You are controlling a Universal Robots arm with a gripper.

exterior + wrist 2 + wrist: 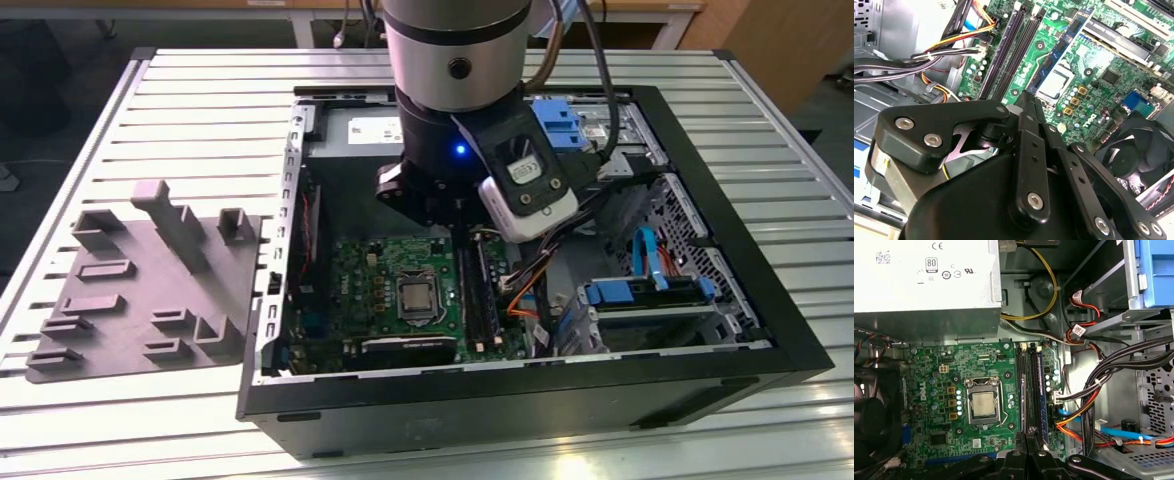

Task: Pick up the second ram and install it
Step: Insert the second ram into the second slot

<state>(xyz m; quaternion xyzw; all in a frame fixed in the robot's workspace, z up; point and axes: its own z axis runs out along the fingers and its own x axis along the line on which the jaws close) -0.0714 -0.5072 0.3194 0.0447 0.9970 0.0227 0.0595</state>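
Second ram (1061, 50), thin flat dark stick w/ blue-green edge, seen pinched in narrowly closed black hand (1026, 95), held over long black slots (1019, 390) on green motherboard (944, 390), inside open black PC case (534, 400) on slatted metal bench (200, 90). Judged: stick best aligned parallel w/ slot, notch matched, both ends pressed evenly, bundled cables (1089, 390) avoided.

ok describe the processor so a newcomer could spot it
Look inside the open black computer case at the green motherboard. Near its middle sits the square silver processor in a metal frame, beside the long black memory slots; surrounding chips are small and black.
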